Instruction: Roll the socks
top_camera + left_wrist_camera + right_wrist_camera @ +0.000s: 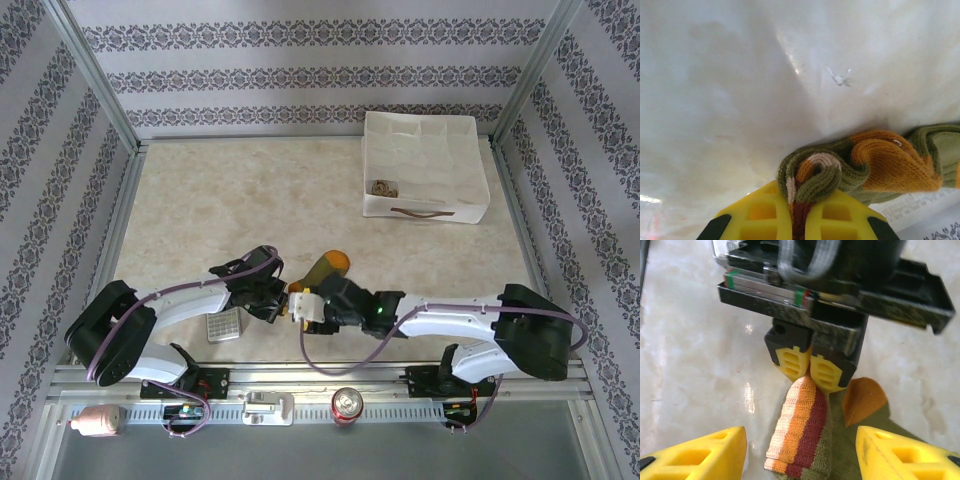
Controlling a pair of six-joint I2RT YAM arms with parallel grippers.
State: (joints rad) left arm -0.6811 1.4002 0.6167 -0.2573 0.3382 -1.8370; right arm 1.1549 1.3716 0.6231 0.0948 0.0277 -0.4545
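1 green sock (880,160), lower frame: left claw (799,199) clamped on striped end, right claw (800,435) apart; best pulled taut, rolled evenly.

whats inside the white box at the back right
The white box holds one small brownish bundle near its front-left corner, too small to identify. Its near wall hides the floor behind it.

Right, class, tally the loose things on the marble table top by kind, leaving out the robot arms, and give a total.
Socks: 2, the olive green sock and what looks like a rolled brown patterned sock in the box
Calculators: 1, the grey calculator
Boxes: 1, the white box
Total: 4
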